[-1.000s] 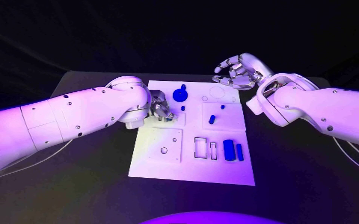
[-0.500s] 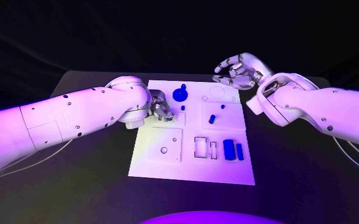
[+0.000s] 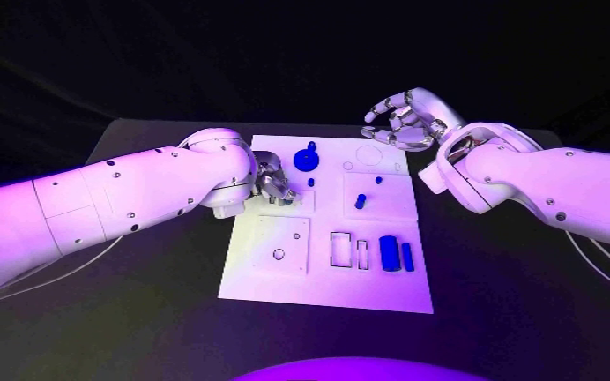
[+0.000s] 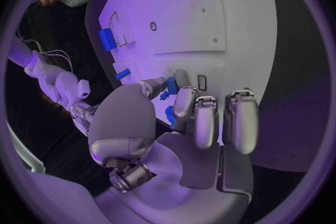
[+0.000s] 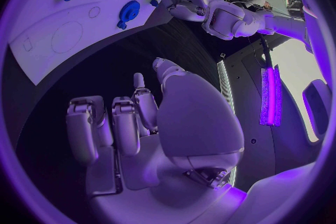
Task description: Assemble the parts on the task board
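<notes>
Left hand [image 4: 183, 123] fingers [image 4: 183, 106] on blue part [image 4: 171, 85]

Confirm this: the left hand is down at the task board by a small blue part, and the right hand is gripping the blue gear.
Not quite. The right hand holds nothing; in the head view it hovers over the task board's far corner, apart from the blue gear. The left hand is at the small blue part, as stated.

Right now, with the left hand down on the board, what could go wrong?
The left hand pinches a small blue peg low over the white task board; its grip looks shallow, so the peg might slip. Its other fingers hang close to the blue gear and may nudge it. The right hand hovers open, clear.
</notes>
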`<state>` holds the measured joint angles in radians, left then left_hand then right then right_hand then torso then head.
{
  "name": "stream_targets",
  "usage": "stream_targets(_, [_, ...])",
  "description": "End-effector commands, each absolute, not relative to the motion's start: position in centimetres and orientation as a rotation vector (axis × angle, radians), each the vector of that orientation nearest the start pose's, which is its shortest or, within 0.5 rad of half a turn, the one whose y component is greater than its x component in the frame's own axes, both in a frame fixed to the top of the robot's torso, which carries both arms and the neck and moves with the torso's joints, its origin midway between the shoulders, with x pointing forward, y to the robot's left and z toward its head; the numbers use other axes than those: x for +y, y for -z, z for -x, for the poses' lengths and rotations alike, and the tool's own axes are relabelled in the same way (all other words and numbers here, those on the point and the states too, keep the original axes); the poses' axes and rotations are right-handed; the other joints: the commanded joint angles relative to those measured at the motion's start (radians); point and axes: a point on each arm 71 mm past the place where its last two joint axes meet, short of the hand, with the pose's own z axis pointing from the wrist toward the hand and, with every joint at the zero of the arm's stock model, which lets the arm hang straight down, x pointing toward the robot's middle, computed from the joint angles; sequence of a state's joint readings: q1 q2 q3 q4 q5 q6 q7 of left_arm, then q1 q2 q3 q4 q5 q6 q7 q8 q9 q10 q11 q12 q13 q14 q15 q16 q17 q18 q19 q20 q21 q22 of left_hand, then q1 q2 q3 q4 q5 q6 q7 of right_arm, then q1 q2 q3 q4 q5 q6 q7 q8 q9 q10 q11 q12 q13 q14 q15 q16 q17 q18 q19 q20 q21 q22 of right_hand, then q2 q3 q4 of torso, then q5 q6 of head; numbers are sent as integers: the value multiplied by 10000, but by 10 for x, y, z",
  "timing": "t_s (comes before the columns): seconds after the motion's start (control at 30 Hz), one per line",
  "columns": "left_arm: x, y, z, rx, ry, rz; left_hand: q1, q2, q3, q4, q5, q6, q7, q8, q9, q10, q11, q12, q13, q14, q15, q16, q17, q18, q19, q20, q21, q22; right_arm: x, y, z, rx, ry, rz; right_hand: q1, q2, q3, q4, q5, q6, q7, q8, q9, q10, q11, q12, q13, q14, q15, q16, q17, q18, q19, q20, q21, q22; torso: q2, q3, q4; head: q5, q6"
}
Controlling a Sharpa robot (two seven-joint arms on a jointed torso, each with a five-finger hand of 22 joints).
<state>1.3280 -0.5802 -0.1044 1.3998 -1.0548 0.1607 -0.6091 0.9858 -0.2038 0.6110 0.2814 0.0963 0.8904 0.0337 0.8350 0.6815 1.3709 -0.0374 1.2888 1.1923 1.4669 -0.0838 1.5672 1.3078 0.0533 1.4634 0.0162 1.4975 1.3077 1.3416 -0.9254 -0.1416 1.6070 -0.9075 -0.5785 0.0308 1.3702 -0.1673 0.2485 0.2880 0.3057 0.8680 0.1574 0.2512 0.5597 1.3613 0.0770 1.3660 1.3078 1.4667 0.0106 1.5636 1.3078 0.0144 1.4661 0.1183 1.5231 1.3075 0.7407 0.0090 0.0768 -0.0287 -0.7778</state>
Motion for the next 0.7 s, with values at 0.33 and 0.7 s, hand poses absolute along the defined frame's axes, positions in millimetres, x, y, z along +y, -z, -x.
stream_targets(0.33, [123,198,-502,23514,3779,270,312,143,-71,-41,46,10,-48,-7,-43,-6,1,-16,-69,1039,-64,36,2630,-169,160,-22,52,1031,-227,138,-484,14915,-8933,-3144,-135,-3,50,-3,-34,42,-11,63,-12,-53,-18,-36,411,960,-56,-42,2339,8,680,-63,-47,2245,-2,-3,0,2,-25])
stream_targets(0.7, [123,199,-500,23705,4003,475,986,626,172,-199,56,-94,-41,16,-83,-117,7,-141,-224,1039,-58,36,2630,-160,135,-26,28,998,-227,139,-484,14943,-8936,-3135,-135,-3,50,-3,-34,42,-11,63,-12,-53,-18,-36,411,960,-56,-42,2339,8,680,-63,-47,2245,-5,-1,3,2,-47])
